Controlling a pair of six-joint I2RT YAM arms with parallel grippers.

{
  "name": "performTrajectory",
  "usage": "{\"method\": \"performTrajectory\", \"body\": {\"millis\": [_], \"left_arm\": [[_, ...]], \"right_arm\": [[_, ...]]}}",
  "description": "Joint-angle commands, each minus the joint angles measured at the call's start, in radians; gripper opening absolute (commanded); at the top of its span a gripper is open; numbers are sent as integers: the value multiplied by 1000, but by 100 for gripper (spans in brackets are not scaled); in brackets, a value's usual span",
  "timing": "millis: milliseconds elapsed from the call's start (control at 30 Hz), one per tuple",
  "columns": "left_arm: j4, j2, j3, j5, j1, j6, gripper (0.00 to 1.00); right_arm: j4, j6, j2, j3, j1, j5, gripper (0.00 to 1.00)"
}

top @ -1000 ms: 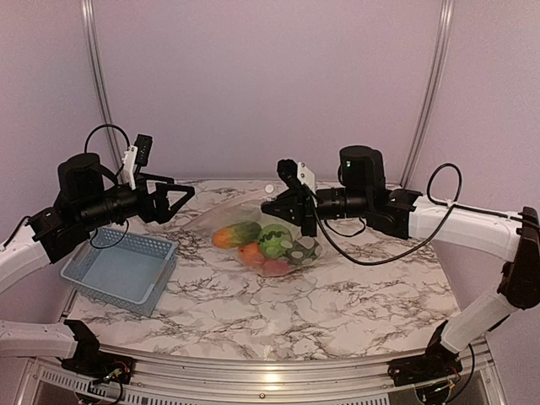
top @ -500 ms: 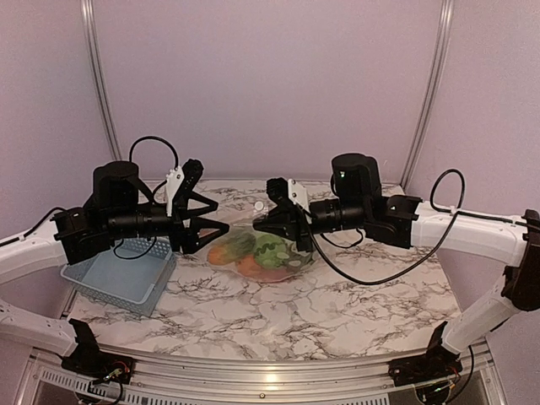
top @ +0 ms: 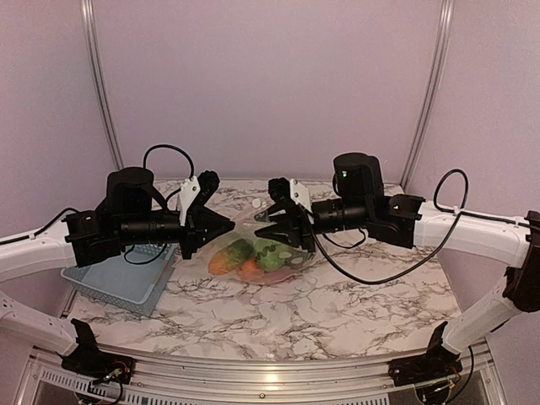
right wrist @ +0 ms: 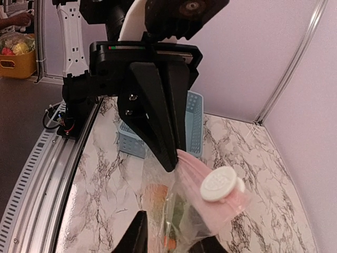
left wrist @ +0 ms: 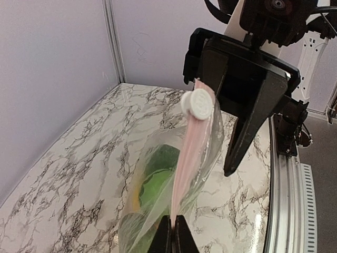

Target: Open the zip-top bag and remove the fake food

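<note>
Two arms meet at zip-top bag (left wrist: 206, 153), fake food (top: 253, 257) sagging low toward bench (top: 354, 304). Left gripper (left wrist: 172, 227) jaws pinch pink zip strip (left wrist: 184, 168). Right gripper (top: 280, 228) jaws: we cannot tell. We judge film soft and slippery; better hold on stiffer strip beside white slider (left wrist: 197, 104).

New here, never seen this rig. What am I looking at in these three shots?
Two robot arms are bolted at the near edge of a marbled table. The wide picture comes from a fixed camera above and behind them; the other two come from a camera on each wrist, each facing the opposite arm. On the table sits a light blue basket. A clear zip-top bag with fake food inside has its top edge raised between the arms. The left tool is shut on its pink zip strip; the right tool is at the white slider end, grip unclear.
</note>
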Motion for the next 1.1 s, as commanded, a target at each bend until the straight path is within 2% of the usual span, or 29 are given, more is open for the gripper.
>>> {"method": "performTrajectory", "body": {"millis": [0, 33, 100, 333, 500, 667, 1067], "left_arm": [[87, -64, -49, -85, -6, 33, 0], [96, -77, -60, -103, -6, 41, 0], [115, -102, -78, -132, -6, 54, 0], [120, -121, -94, -126, -6, 85, 0], [115, -113, -94, -135, -14, 97, 0], [111, -115, -91, -152, -21, 111, 0], [105, -110, -91, -168, -28, 124, 0]], "right_arm": [[-19, 28, -30, 20, 8, 0, 44], [-23, 35, -32, 25, 5, -1, 49], [-26, 51, -38, 32, 2, -8, 51], [6, 144, -26, 77, -10, 12, 51], [-31, 177, 24, 143, -11, 5, 50], [-29, 189, 40, 165, -13, 20, 40], [-32, 193, 55, 180, -14, 29, 6]]}}
